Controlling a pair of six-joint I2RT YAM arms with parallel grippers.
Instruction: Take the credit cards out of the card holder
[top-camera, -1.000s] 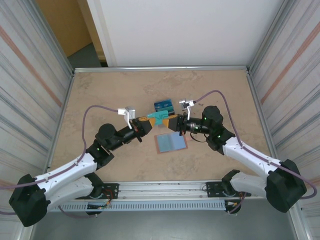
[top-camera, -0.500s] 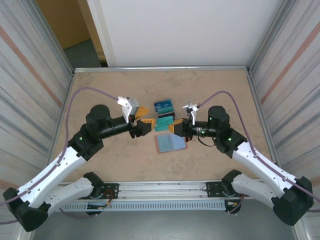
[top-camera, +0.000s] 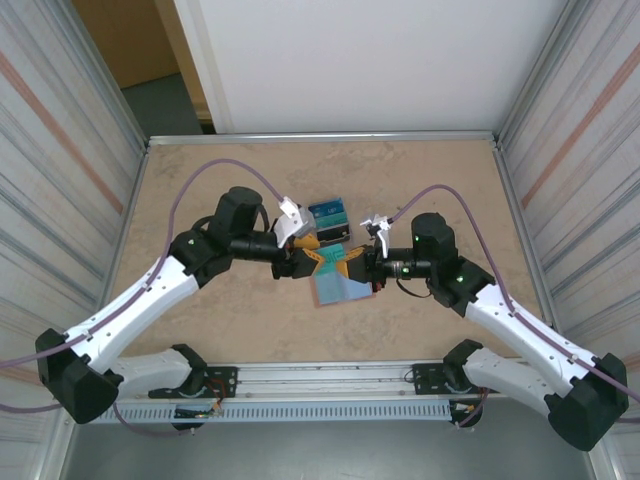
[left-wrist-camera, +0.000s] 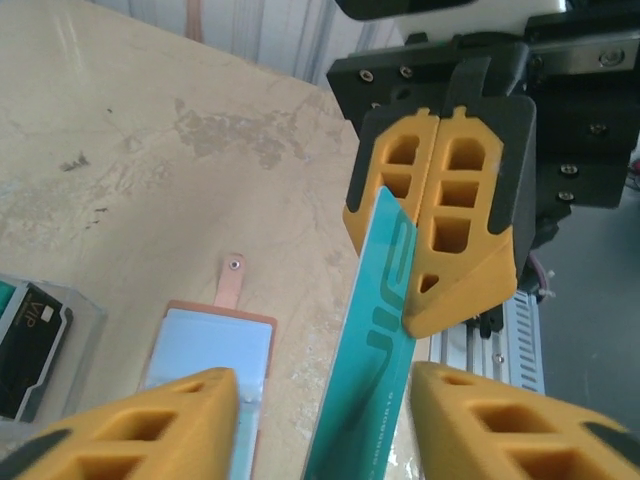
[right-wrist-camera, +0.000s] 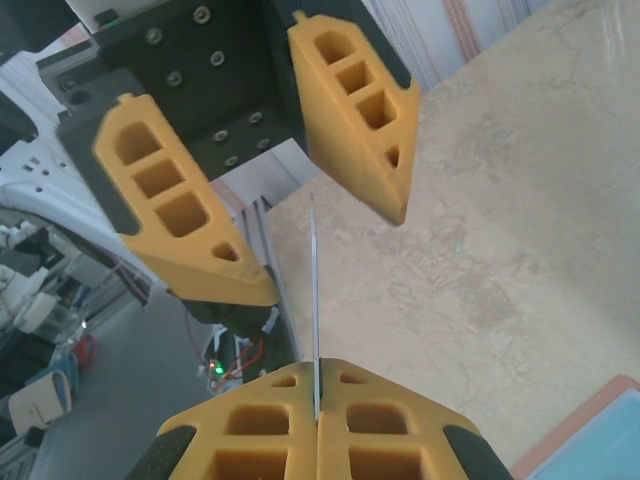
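A teal credit card (top-camera: 330, 258) hangs above the table, with my right gripper (top-camera: 352, 264) shut on one end. The left wrist view has that card (left-wrist-camera: 385, 330) running between my left gripper's (left-wrist-camera: 325, 400) open fingers, touching neither, up into the shut right gripper (left-wrist-camera: 400, 275). The right wrist view has the card (right-wrist-camera: 314, 300) edge-on, rising from my shut right gripper (right-wrist-camera: 318, 405) into the gap of the open left gripper (right-wrist-camera: 325, 255). My left gripper (top-camera: 308, 262) faces the right one. The card holder (top-camera: 343, 290) lies open and flat just below them, with pale blue panels (left-wrist-camera: 210, 345) and a strap tab (left-wrist-camera: 231, 285).
A small grey stand (top-camera: 330, 222) behind the grippers carries a blue card and a dark card (left-wrist-camera: 30, 335). Metal side walls line the tan table (top-camera: 200, 200) to left and right. A rail runs along the near edge (top-camera: 330, 378).
My left arm swung in toward the centre and brought its open gripper around the free end of the teal card. The right gripper kept hold of the card and barely moved.
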